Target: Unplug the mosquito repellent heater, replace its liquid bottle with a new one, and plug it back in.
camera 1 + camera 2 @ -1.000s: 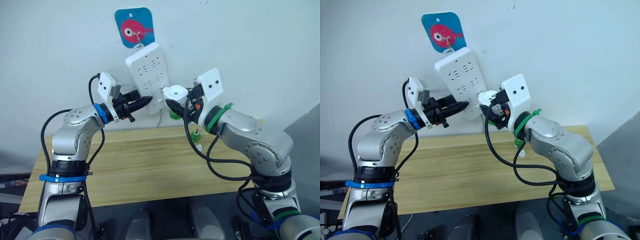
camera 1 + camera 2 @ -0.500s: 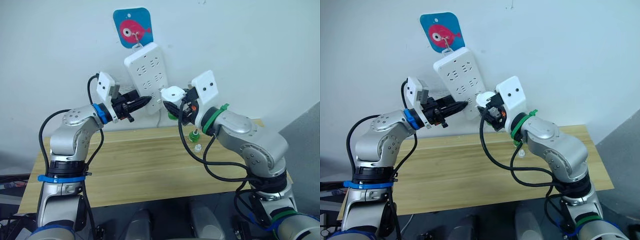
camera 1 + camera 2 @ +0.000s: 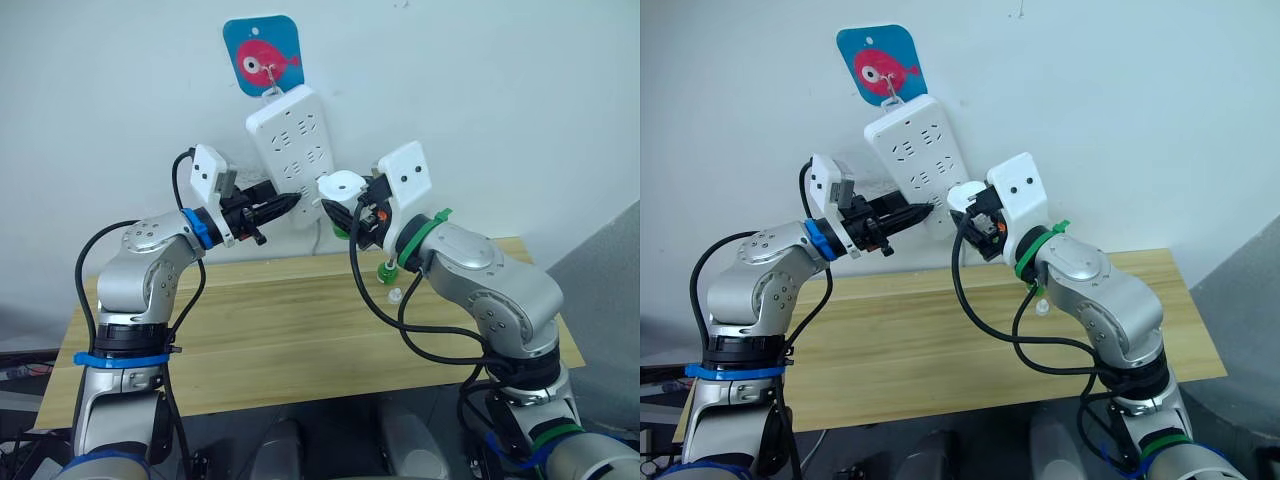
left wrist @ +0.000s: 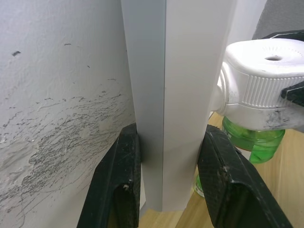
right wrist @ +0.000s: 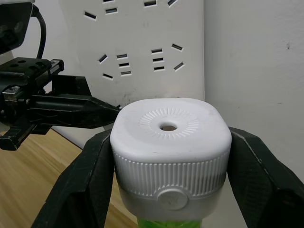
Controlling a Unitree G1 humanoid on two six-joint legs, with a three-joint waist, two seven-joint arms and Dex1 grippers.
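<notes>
the wooden table (image 3: 300, 330) stands against the white wall (image 3: 500, 100), the biggest thing in front of me, with bare light planks across most of its top. above it, a long white power strip (image 3: 290, 150) hangs tilted from a hook on a blue tag with a red fish (image 3: 262, 55), its rows of sockets facing the room.

the left gripper (image 3: 285, 203) is raised to the strip's lower edge, and in the left wrist view its two black fingers (image 4: 121, 190) sit on either side of the strip's thin side, pressed against it, so it has the strip pinched between them. the right gripper (image 3: 345, 212) is lifted to the other side of the strip's lower end, its black fingers (image 5: 83, 185) clamped on the two sides of the mosquito repellent heater (image 5: 171, 152). the heater is held in the air just beside the strip's lower right corner, its round vent hole up and towards the camera on that wrist; i cannot tell whether its prongs touch a socket. a green liquid bottle (image 4: 254, 142) is screwed in under the heater.

down on the table, near the wall and below the right arm, stands a small green bottle (image 3: 386, 270), and just beside it a tiny clear cap (image 3: 396, 295).
</notes>
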